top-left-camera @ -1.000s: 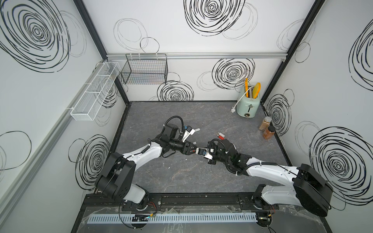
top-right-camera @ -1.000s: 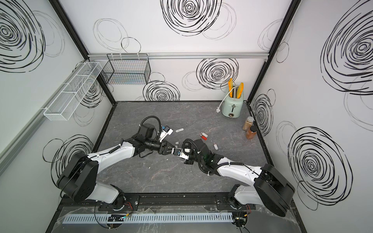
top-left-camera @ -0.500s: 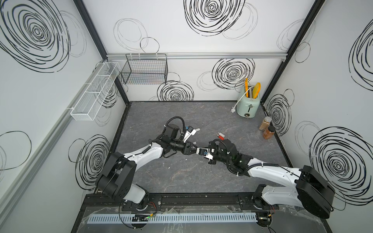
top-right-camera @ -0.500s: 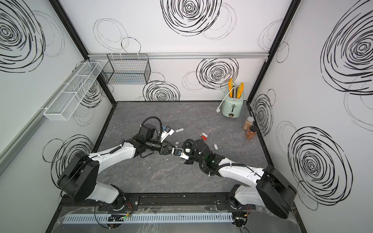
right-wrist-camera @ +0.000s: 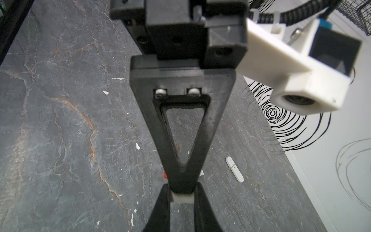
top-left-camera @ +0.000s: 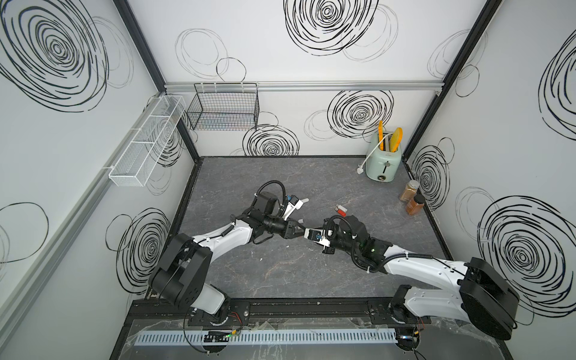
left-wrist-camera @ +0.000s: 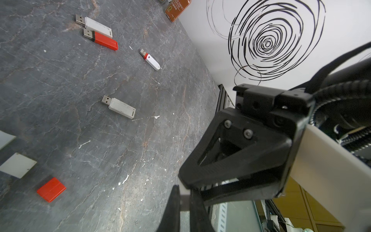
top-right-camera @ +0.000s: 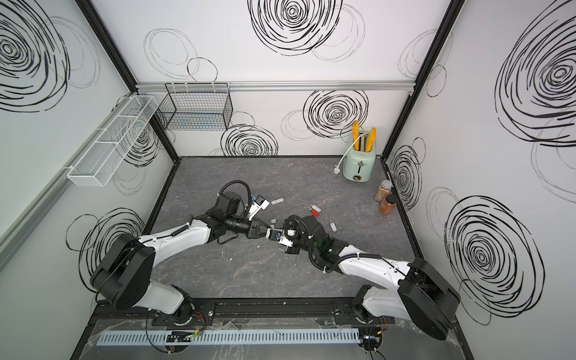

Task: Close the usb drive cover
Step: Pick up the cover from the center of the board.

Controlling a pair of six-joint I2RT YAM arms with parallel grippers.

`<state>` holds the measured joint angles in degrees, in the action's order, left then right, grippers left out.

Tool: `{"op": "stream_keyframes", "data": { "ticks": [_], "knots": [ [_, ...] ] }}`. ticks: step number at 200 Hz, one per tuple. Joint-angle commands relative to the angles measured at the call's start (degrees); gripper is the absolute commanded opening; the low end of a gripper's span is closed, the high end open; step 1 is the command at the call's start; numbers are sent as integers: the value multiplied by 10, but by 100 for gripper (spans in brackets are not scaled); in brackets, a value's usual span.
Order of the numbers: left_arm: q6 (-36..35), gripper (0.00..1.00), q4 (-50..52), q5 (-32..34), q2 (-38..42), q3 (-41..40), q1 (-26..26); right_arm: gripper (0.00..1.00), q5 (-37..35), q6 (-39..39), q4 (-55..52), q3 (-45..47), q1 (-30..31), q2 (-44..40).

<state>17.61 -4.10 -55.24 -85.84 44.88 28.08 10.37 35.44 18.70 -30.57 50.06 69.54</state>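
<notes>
In a top view the left tool (top-left-camera: 300, 232) and right tool (top-left-camera: 307, 234) meet tip to tip mid-counter (top-left-camera: 280, 274); anything between them is too small to make out. A red drive (top-left-camera: 342, 212) lies near the right arm, and a mint toaster (top-left-camera: 383, 163) stands in the far right corner.

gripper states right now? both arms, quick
Left gripper: closed on the white usb drive.
Right gripper: closed on the same drive.

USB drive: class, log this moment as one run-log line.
left pincer: shut on white USB part | right pincer: shut on white USB part | tips meeting
</notes>
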Motion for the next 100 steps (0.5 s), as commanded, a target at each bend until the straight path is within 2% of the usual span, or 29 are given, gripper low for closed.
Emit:
{"op": "stream_keyframes", "data": {
  "ticks": [1,35,45,69,100],
  "knots": [
    [-1,0,-15,-13,2,7,4,18,10,4,20,-2,0,-3],
    [11,0,-23,-13,5,6,-21,25,4,2,18,4,-1,-6],
    [16,0,-28,-13,5,4,-27,33,6,-2,19,1,-1,-5],
    [8,0,-10,-6,3,11,-39,61,-15,-20,12,2,-5,-7],
    [-5,0,6,3,1,15,-54,72,-33,-72,-12,-19,-20,-8]
  ]
}}
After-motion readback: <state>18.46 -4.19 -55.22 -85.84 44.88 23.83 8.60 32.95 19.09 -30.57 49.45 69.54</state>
